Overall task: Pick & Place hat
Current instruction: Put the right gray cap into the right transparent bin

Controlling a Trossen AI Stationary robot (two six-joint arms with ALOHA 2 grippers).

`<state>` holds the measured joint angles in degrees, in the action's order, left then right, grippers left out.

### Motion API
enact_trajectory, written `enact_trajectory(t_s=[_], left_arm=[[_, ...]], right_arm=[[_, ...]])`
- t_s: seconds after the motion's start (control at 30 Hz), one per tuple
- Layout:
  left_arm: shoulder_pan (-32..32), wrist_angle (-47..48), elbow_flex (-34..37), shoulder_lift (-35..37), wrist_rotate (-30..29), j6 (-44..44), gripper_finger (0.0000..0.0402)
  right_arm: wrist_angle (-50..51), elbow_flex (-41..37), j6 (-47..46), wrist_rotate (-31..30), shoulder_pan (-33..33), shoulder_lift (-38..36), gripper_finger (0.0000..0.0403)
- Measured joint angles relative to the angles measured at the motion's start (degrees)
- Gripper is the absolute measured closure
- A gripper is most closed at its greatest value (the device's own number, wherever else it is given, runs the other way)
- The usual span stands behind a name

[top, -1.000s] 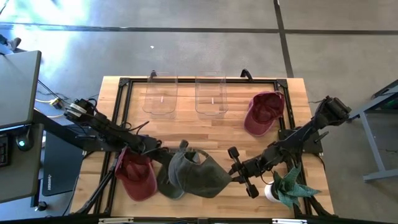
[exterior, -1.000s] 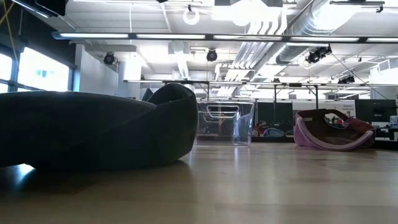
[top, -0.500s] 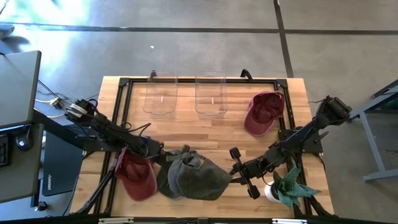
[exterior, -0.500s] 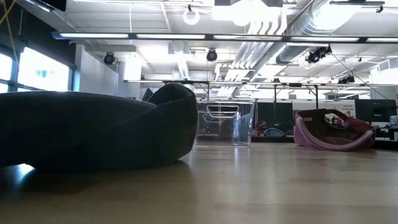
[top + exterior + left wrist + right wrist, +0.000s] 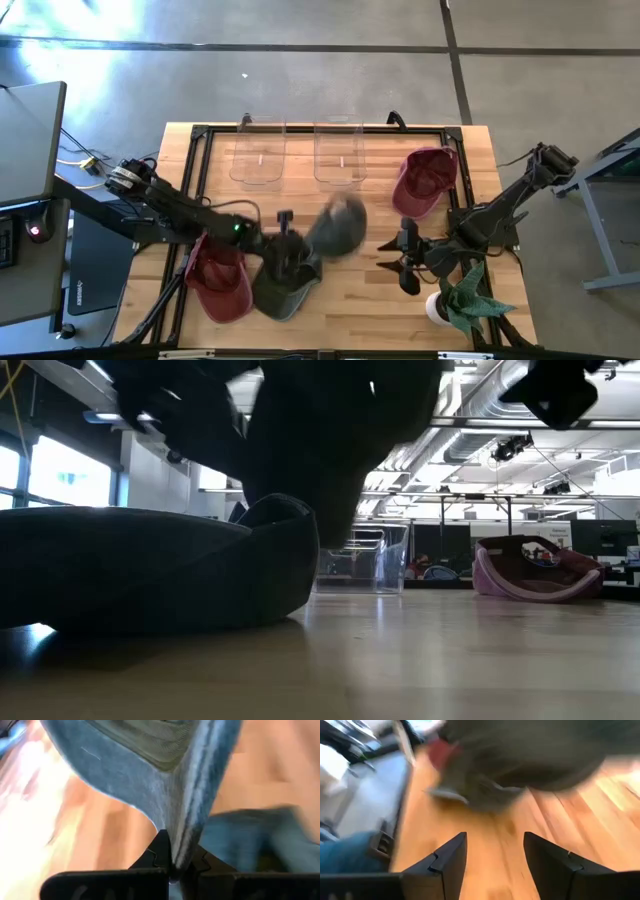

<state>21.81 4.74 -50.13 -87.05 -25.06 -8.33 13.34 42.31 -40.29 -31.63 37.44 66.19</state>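
Note:
A grey hat hangs blurred above the table's middle, with my left gripper shut on it; in the left wrist view it fills the picture beyond my fingers. A second grey hat lies on the table below it, beside a red hat at the near left. Another red hat lies at the far right. To the right of the lifted hat, my right gripper stands open with nothing between its fingers. My left gripper pinches a folded edge of the grey hat between its two fingers. The fingers come from the table's left, slanting down. The hat spreads out beyond the fingertips and is lifted clear of the table and of the hat below.
Two clear containers stand at the far edge. A potted plant stands at the near right, close to my right arm. In the low view the resting grey hat fills the left foreground. Bare wood lies between the hats and the containers.
My right gripper has let go of the grey hat's brim, opened and drawn back toward the table's right edge. My left gripper has taken hold of that hat and tipped up. The hat has swung lower above the table toward the far side; the other grey hat stayed.

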Motion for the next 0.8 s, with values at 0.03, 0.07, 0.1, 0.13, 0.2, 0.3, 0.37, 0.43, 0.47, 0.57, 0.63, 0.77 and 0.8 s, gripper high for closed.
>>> enact_trajectory(t_s=[0.03,0.07,0.1,0.13,0.2,0.3,0.37,0.43,0.47,0.57,0.63,0.77,0.8], left_arm=[[-1.09,1.35,-0.03,0.07,0.53,-1.39,0.0400],[-1.94,2.52,-0.01,0.05,1.62,-2.33,0.0400],[-2.44,3.21,0.02,0.00,2.82,-2.57,0.0400],[-2.82,3.15,0.08,-0.02,4.21,-2.51,0.0401],[-3.21,1.80,0.07,0.00,6.24,-1.55,0.0401],[-3.11,1.46,0.02,0.00,7.24,-1.10,0.0401],[-3.11,1.40,0.04,0.00,7.46,-1.10,0.0401],[-3.09,1.40,0.04,0.00,7.59,-1.10,0.0401],[-3.09,1.31,0.04,0.00,7.61,-1.10,0.0401],[-3.07,0.76,0.04,0.00,7.87,-1.10,0.0401],[-3.07,0.64,0.04,0.00,8.26,-1.06,0.0401],[-3.07,-0.75,0.04,0.00,9.21,-0.95,0.0401],[-3.07,-1.05,0.04,0.00,9.25,-0.95,0.0401]], right_arm=[[2.01,0.93,-1.02,-0.33,0.50,0.04,0.0210],[2.82,1.88,-1.26,-1.07,1.11,0.35,0.0212],[3.29,2.72,-0.75,-1.80,1.86,0.84,0.0215],[3.38,3.53,1.11,-2.39,2.57,1.60,0.0219],[2.43,5.59,7.70,-3.48,3.85,3.90,0.0228],[2.22,9.35,20.70,-7.38,5.63,7.77,0.0245],[1.95,12.03,26.92,-6.51,6.19,9.92,0.0254],[2.48,14.41,31.32,-5.88,6.27,11.72,0.0262],[2.62,15.69,33.08,-5.34,6.27,12.42,0.0266],[4.33,19.57,36.95,-5.50,6.22,14.10,0.0272],[6.06,21.64,38.79,-8.87,6.20,15.55,0.0269],[8.37,24.60,41.24,-16.10,5.33,18.02,0.0231],[8.70,25.05,42.06,-17.72,4.95,18.40,0.0216]])
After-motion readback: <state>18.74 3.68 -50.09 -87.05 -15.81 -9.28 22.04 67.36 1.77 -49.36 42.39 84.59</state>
